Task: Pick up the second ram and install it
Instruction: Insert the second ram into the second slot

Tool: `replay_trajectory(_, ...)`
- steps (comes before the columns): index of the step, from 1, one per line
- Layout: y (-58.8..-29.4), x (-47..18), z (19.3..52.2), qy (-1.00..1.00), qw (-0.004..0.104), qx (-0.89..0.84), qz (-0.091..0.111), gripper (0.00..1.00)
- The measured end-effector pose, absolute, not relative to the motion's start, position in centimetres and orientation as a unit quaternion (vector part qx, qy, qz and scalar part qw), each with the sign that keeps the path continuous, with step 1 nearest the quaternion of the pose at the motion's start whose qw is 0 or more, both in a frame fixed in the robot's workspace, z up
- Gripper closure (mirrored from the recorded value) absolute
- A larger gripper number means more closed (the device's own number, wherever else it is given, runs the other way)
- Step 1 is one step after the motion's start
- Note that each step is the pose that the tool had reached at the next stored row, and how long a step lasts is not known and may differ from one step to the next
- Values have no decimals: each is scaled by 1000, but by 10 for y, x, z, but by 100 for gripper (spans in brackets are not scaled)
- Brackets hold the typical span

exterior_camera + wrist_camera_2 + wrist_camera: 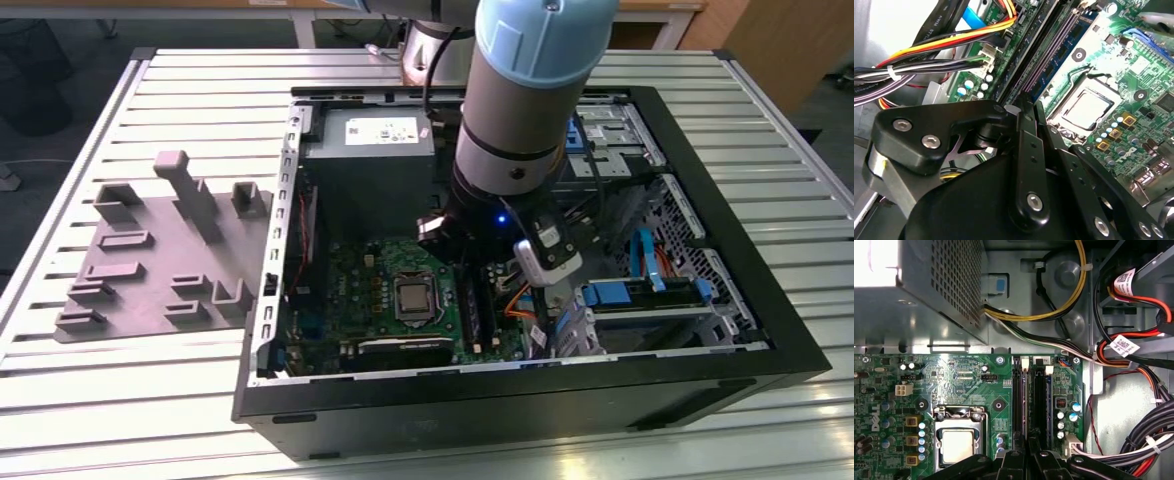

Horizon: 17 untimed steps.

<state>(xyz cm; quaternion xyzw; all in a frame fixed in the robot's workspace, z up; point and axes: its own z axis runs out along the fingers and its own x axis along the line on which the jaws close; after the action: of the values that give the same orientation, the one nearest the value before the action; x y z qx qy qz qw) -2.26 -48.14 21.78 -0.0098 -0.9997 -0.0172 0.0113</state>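
Pincer point(1030, 447) low over slot rails point(1031, 400)

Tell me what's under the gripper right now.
Under the gripper are the black RAM slots on the motherboard, beside the CPU socket. The gripper covers the slots' near ends, so I can't tell whether a stick is held or seated.

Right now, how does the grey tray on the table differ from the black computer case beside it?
The grey tray is flat and low, studded with small blocks; the computer case is a deep black box. The tray lies clear of the arm; the open case has the arm reaching in. Both rest on the slatted table.
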Motion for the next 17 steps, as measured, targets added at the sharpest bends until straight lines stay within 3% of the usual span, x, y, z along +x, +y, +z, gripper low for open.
replay_trajectory(17,-482,-22,215,-1000,12,-10,-17,86)
